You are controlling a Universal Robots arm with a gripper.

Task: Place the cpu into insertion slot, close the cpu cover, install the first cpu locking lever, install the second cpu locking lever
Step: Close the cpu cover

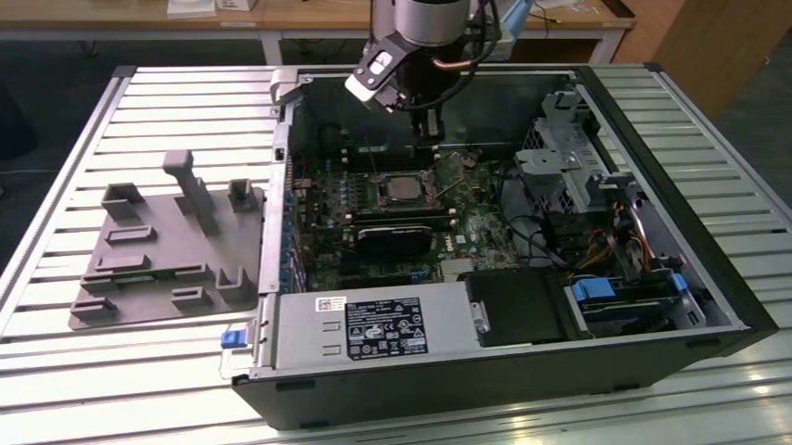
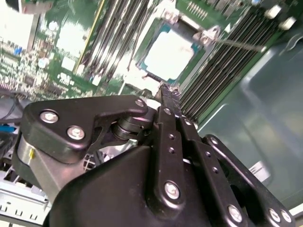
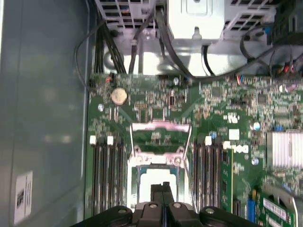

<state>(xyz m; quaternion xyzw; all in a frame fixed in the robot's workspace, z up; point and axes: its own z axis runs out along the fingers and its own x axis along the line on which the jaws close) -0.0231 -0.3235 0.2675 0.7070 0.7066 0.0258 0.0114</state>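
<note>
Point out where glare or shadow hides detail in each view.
Second wrist view: glare bleaches the cpu to blank white. First wrist view: the same washout on it. Exterior view: the inside of the computer case lies in shade.

The gripper [image 2: 168, 90] is matt black and plastic-looking, its links studded with shiny steel screws [image 2: 171, 190]. Just past its fingers [image 3: 157, 194], the cpu [image 3: 152, 176] has a pale, glossy metal top. Beyond that, the cover [image 3: 161, 126] is thin bright metal. The board [image 3: 227, 106] around them is green with a lacquered sheen. The case wall [image 3: 42, 94] beside the fingers is dull grey painted metal.
</note>
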